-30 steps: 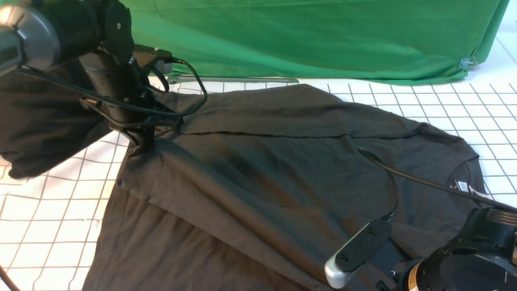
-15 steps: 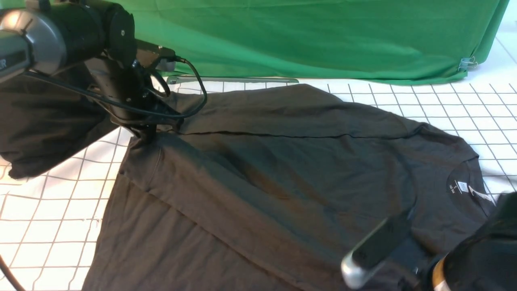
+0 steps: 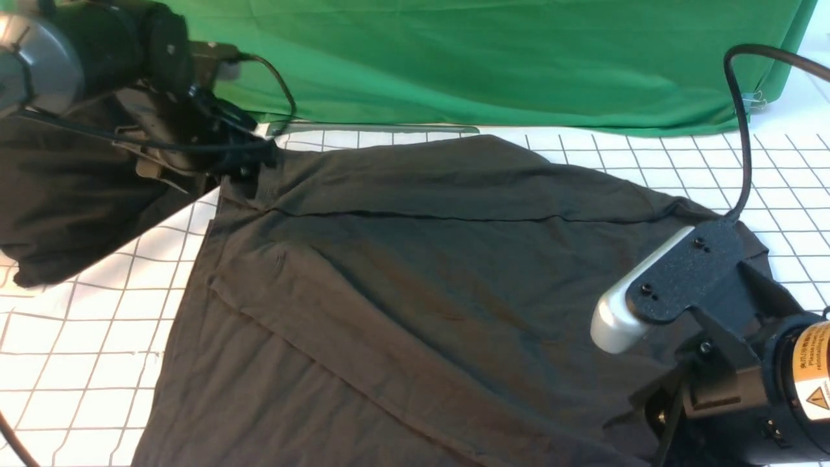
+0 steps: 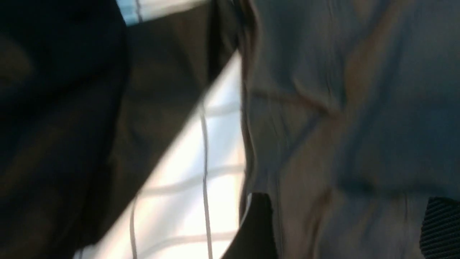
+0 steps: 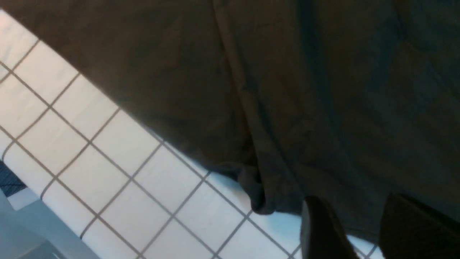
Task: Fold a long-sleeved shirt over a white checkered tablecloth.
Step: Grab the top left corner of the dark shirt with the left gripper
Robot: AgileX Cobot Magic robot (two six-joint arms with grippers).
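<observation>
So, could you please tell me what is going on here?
The robot is partway through folding a dark shirt on a checkered cloth. One layer lies folded over at a slant, with the shirt still spread wide. The left gripper is open over the shirt, holding nothing. The right gripper has its fingers apart near another edge of the shirt, with no fabric visibly pinched.

I am seeing 1 wide white cloth with a thin dark grid (image 3: 746, 175); 1 large charcoal-brown knit shirt (image 3: 421, 272) is lying folded on it.
</observation>
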